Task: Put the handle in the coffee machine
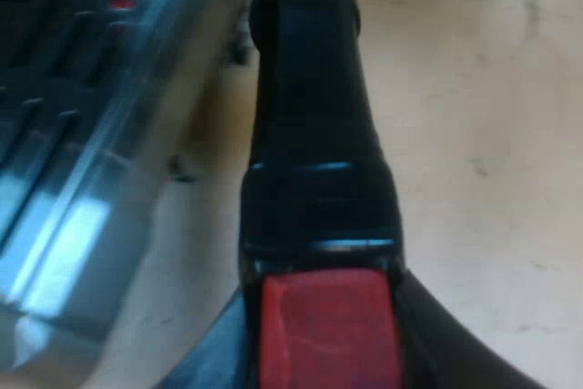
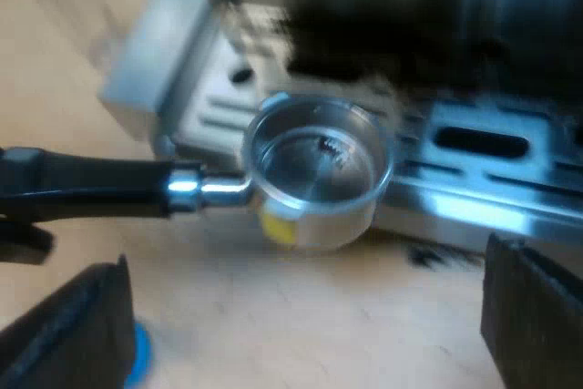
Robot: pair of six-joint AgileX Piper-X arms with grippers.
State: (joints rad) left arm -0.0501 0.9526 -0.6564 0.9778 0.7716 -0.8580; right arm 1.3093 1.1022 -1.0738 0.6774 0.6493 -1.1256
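Metal holder (image 2: 314, 170), clenched at its red-ended handle (image 1: 314, 134) by the left claw (image 1: 323, 348), hangs beside the machine's (image 2: 510, 52) tray (image 2: 483, 184): raise it level to the machine's front, then twist; right claw (image 2: 310, 321) released.

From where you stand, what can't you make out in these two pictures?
1. Right wrist view: espresso machine front above the drip tray, a dark blur.
2. Right wrist view: blue object, mostly behind the right end effector's finger; possibly a tamper.
3. Right wrist view: yellow patch, tucked under the basket of the metal holder.
4. Left wrist view: the holder's basket, out of frame past the top edge.
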